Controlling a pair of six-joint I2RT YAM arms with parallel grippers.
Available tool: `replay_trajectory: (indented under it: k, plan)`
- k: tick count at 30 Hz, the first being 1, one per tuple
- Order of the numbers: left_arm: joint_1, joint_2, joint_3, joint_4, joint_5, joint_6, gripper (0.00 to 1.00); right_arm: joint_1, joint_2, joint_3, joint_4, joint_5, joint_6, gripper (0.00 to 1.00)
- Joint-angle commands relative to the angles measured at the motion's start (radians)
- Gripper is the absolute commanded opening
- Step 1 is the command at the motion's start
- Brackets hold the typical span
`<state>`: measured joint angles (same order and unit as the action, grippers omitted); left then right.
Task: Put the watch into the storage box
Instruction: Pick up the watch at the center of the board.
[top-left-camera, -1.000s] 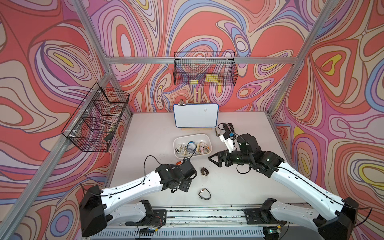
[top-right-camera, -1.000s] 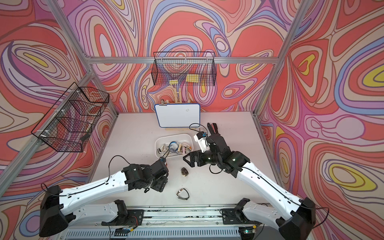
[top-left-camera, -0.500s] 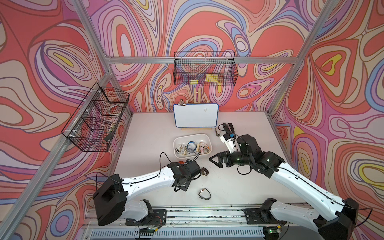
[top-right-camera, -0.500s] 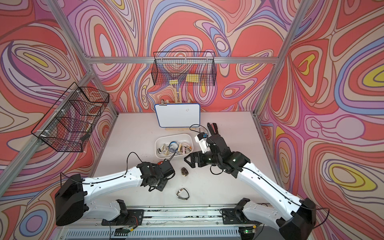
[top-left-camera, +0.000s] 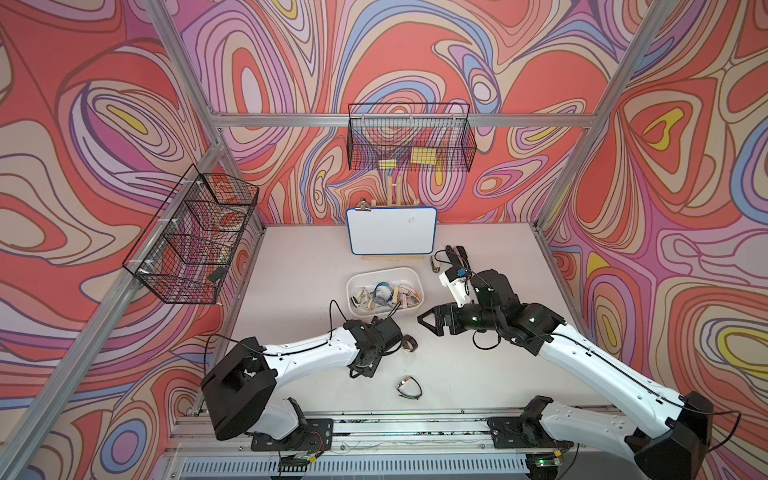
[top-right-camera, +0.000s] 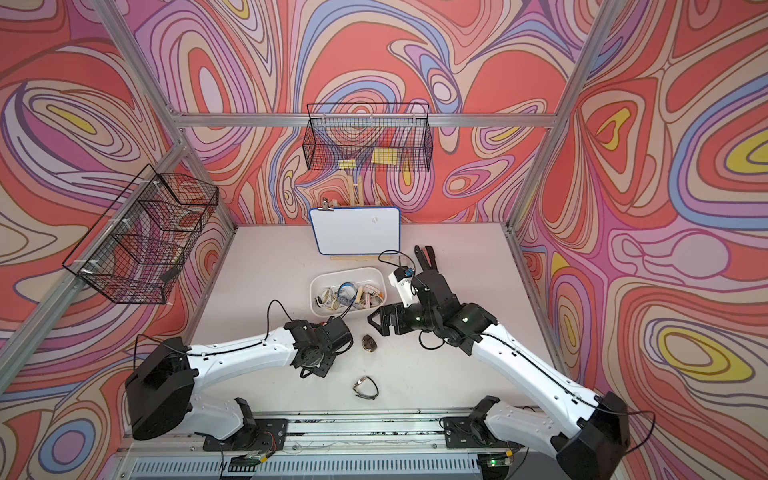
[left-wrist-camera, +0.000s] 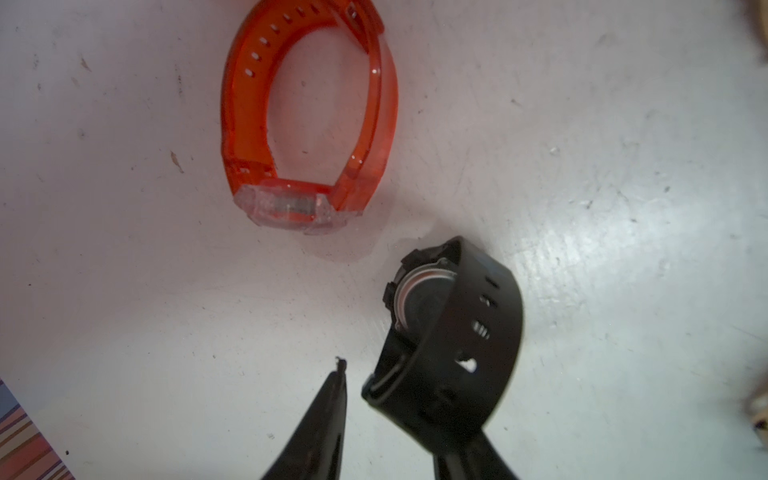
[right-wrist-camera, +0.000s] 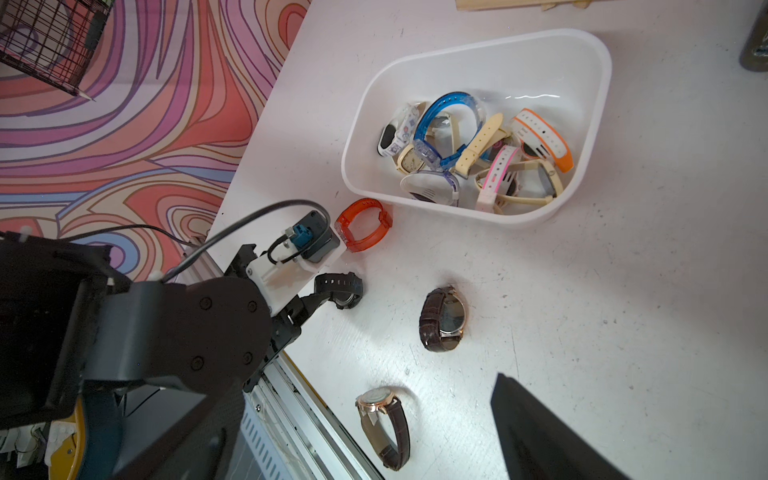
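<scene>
Change from a second ago: stretches left gripper (left-wrist-camera: 395, 403) farther, narrows jaws round black watch (left-wrist-camera: 453, 332), one fingertip (left-wrist-camera: 334, 399) just short; holds right gripper (top-left-camera: 424, 323) aloft, wide open.

Both top views high at front, looking down; wrist cams close-up, both w/ black watch (left-wrist-camera: 457, 332) in shot.

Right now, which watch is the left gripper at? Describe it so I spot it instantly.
Start at the white storage box; an orange watch lies just outside it. Beside that, at the left gripper, sits the black watch: all black, unlike the two brown-strapped watches.
</scene>
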<state>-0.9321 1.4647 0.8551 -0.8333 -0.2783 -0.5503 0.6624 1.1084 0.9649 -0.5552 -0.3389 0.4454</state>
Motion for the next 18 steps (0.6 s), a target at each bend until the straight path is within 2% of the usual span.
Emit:
replay_trajectory:
  k: [1,3,11,18]
  plan:
    - [0.006,0.009,0.016,-0.006,-0.051,0.0,0.26,0.003,0.008,-0.014,0.023,-0.006,0.003,0.98]
    - [0.005,0.009,0.017,-0.007,-0.056,-0.003,0.18,0.004,0.008,-0.015,0.025,-0.005,0.003,0.98]
    - [0.01,-0.016,0.013,-0.002,-0.031,-0.011,0.15,0.003,0.018,-0.021,0.031,-0.008,0.0,0.98]
    - [0.078,-0.113,0.03,-0.02,0.109,-0.003,0.13,0.003,0.015,-0.02,0.031,-0.005,-0.002,0.98]
